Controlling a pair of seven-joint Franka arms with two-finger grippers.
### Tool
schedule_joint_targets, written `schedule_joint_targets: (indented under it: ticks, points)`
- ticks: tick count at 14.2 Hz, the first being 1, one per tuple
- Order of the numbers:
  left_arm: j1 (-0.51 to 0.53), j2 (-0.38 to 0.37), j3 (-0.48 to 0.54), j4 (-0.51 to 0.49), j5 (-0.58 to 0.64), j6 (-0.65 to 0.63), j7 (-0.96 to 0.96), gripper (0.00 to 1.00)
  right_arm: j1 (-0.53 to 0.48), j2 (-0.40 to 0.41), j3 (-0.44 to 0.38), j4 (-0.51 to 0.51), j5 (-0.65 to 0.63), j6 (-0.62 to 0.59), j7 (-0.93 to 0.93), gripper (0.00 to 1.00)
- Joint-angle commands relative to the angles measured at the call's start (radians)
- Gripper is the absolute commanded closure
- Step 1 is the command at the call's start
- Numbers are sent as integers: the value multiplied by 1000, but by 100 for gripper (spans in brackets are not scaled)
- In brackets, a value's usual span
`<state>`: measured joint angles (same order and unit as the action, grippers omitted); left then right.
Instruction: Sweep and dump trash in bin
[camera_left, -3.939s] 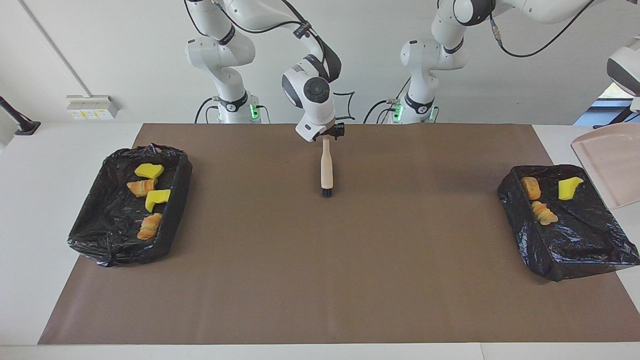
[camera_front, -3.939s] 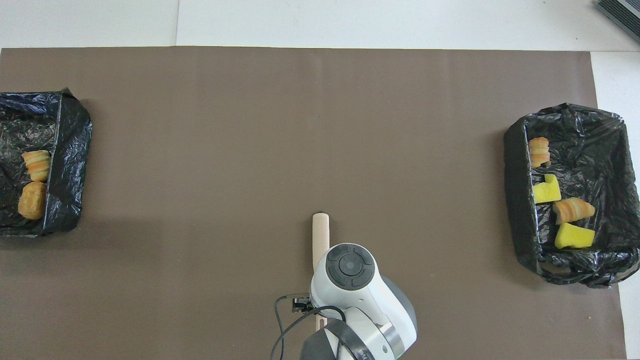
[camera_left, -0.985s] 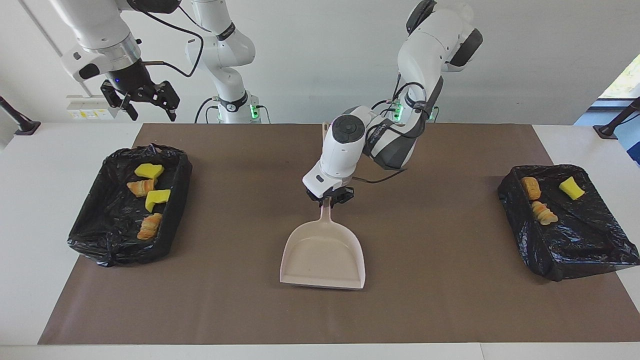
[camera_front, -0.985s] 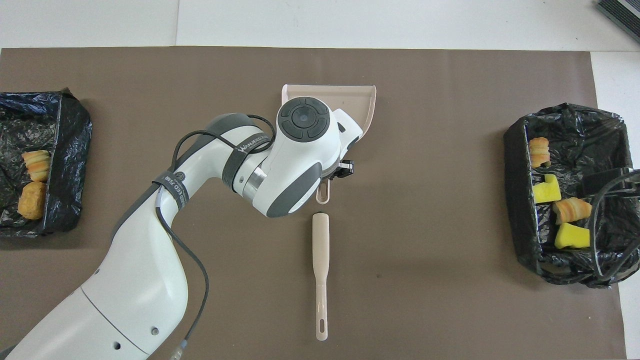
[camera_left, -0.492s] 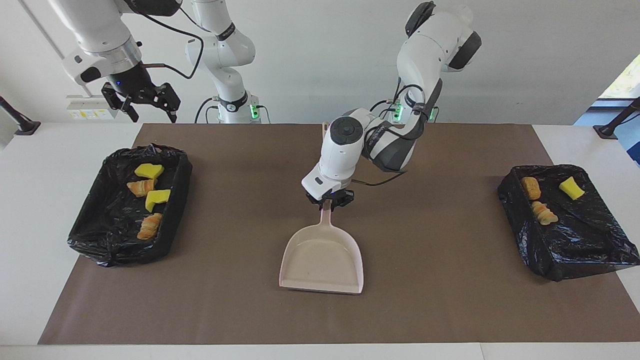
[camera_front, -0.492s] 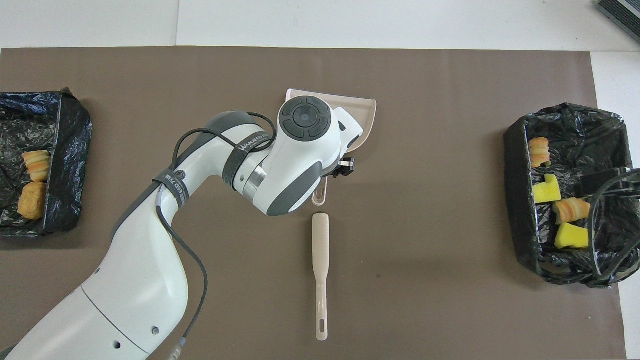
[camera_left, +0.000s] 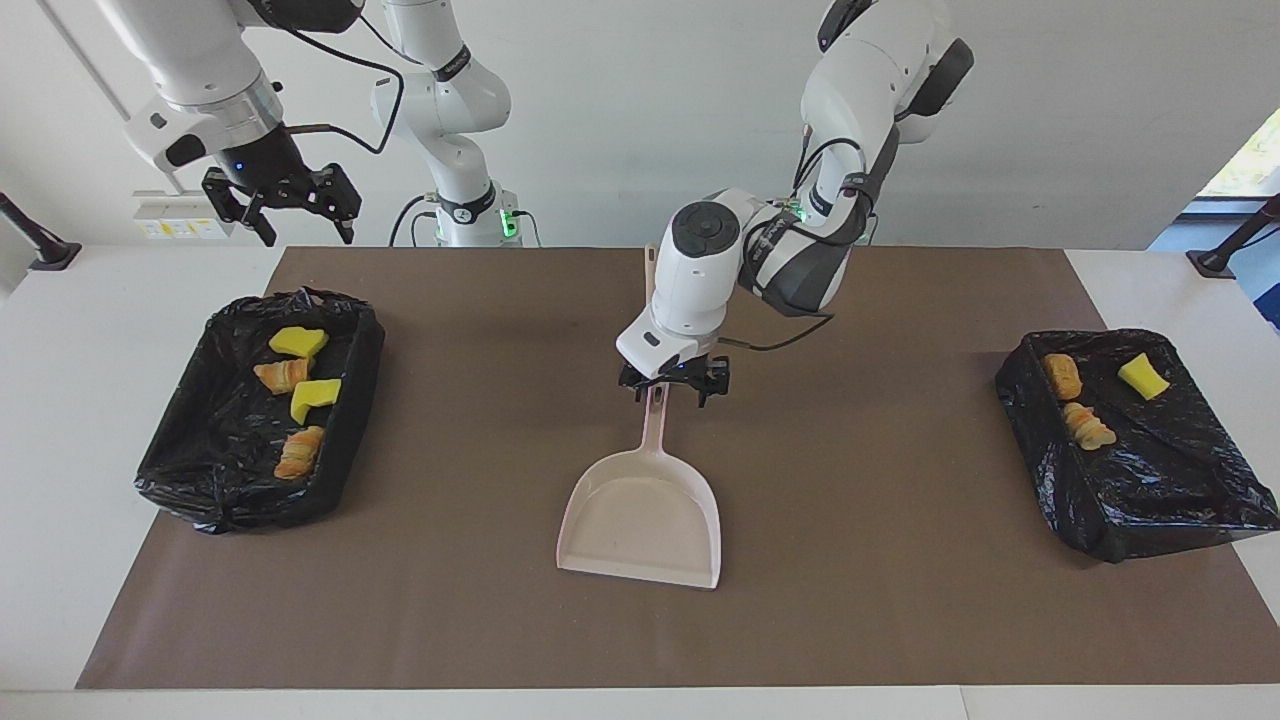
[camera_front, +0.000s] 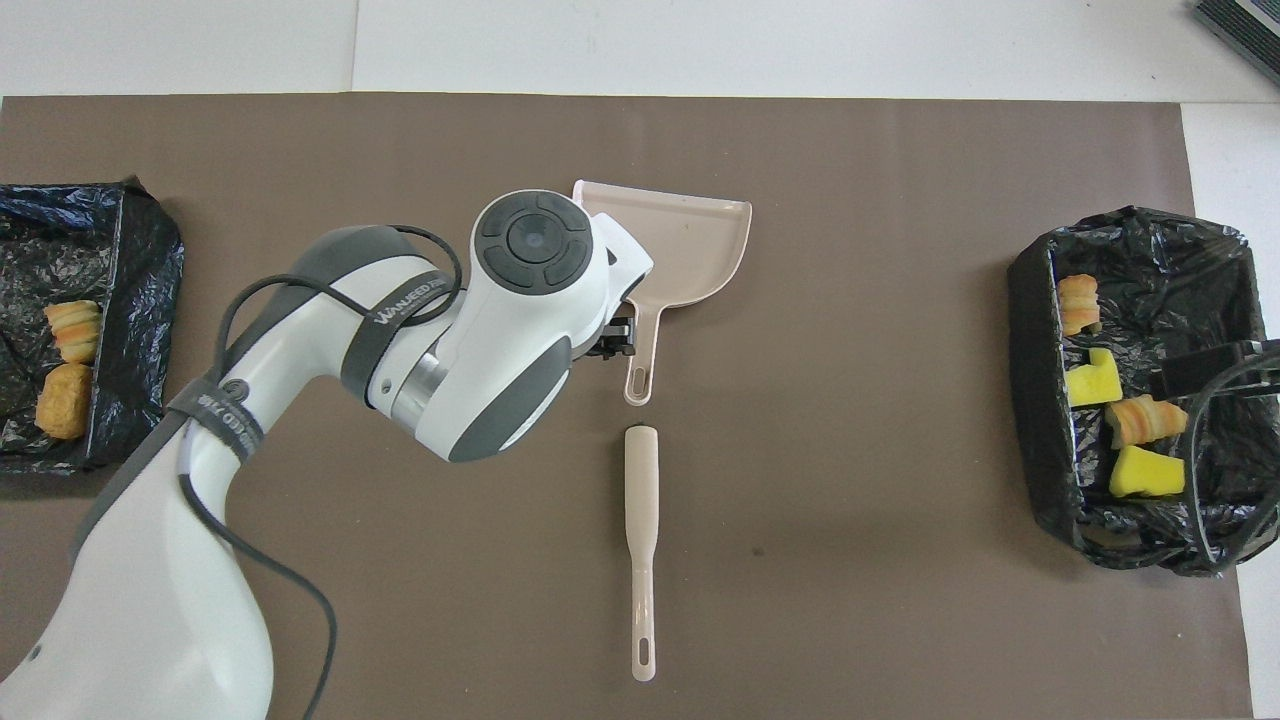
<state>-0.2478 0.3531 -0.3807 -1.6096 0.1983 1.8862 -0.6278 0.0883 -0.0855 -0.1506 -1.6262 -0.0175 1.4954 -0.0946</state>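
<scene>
- My left tool (camera_left: 673, 388) hangs over the pink dustpan's (camera_left: 642, 520) handle, fingers spread — gripping nothing.
- My right tool (camera_left: 283, 205) waits open above the table's (camera_left: 880, 620) right-arm end.
- The trash (camera_left: 296, 385) lies in two black-lined bins (camera_left: 222, 470) — one at each end.

The left arm (camera_front: 480, 330) hides the dustpan (camera_front: 690, 240) corner overhead.
</scene>
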Motion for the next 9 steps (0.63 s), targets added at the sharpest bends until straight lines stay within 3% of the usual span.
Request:
schedule_joint_targets:
  ticks: [1,3,5,9]
  points:
    - [22,-192,71,-188,-14,-12,13,0,-5,-7,-4,-12,16,13,-33,0]
    - [28,-285,164,-232,-103,-28,159,0,-4,-7,-4,-12,-1,14,-34,0]
    - [28,-367,270,-239,-172,-150,401,0,-4,-5,-4,-12,-7,38,-34,0]
    - [42,-463,452,-166,-181,-265,764,0,1,-4,-4,-12,-9,43,-27,0]
